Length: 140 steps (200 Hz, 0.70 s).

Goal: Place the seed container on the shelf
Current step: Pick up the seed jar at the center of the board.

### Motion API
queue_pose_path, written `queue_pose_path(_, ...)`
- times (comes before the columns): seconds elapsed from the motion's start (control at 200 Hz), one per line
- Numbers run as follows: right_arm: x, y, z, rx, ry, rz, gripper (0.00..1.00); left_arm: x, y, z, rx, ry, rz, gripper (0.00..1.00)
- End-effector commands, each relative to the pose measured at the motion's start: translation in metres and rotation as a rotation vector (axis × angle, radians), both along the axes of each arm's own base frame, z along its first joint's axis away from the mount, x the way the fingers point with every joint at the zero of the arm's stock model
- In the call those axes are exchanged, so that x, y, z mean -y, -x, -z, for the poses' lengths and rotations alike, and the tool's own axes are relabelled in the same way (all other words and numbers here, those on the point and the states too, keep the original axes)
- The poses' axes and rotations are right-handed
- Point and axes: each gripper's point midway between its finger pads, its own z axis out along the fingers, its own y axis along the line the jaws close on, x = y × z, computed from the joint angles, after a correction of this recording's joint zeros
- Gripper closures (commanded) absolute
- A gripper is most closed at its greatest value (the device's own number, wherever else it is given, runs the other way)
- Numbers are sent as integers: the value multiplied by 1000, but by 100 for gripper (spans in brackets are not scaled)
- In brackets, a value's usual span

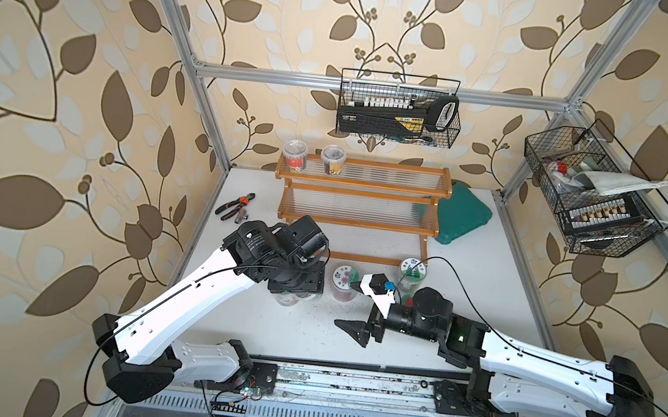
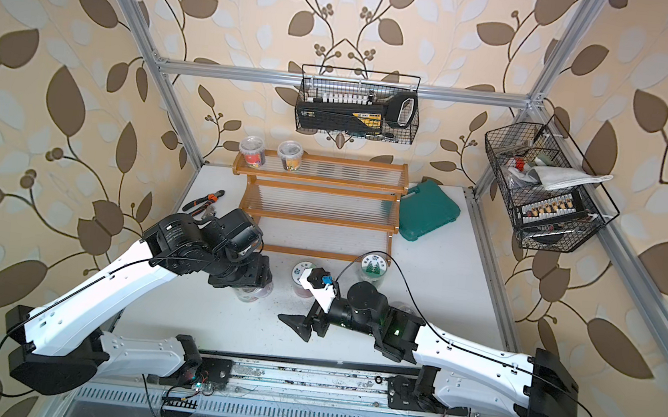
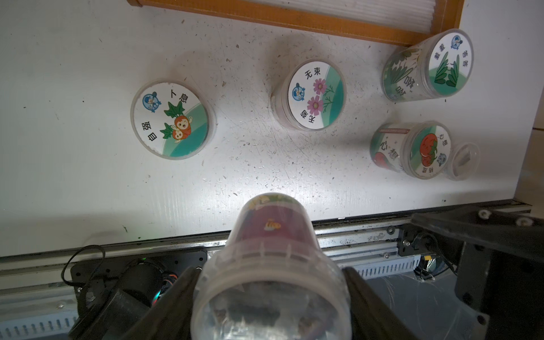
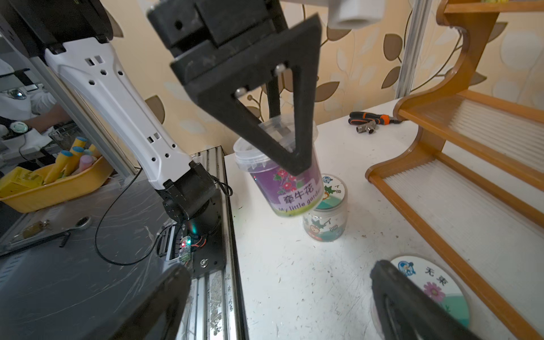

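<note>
My left gripper (image 3: 270, 279) is shut on a clear seed container (image 3: 269, 235) with a purple flower label (image 4: 290, 188). It holds the container, tilted, off the white table (image 1: 312, 332), near the table's front. In both top views the wrist hides most of the container (image 1: 288, 299) (image 2: 249, 293). The shelf (image 1: 358, 220) (image 2: 319, 216) is an orange-brown stepped rack with clear ribbed tiers, standing behind the gripper. My right gripper (image 1: 346, 304) (image 4: 276, 282) is open and empty, high over the table to the right of the held container.
Several more jars stand on the table: a radish-lid jar (image 3: 172, 119), a flower-lid jar (image 3: 315, 95), a green-plant jar (image 3: 426, 64) and a tomato jar (image 3: 412, 150). Two jars (image 1: 295, 155) (image 1: 333, 159) stand on the top tier. Pliers (image 1: 236, 204), a green case (image 1: 463, 213) and wire baskets (image 1: 398, 111) are behind.
</note>
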Motion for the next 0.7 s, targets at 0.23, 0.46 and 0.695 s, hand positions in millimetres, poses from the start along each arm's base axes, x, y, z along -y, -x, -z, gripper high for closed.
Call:
queue_pose_path(0.23,-26,-5,-12,153,-15,2,2,21,1,-4,-49,74,49,39)
queue_pose_path(0.46,-35,-11,-9,103,-33,27,3,31,0,-1,-53,109,56,40)
queue_pose_path(0.695,-42,-15,-8,91,-30,35,5,35,1,2,-62,117,64,41)
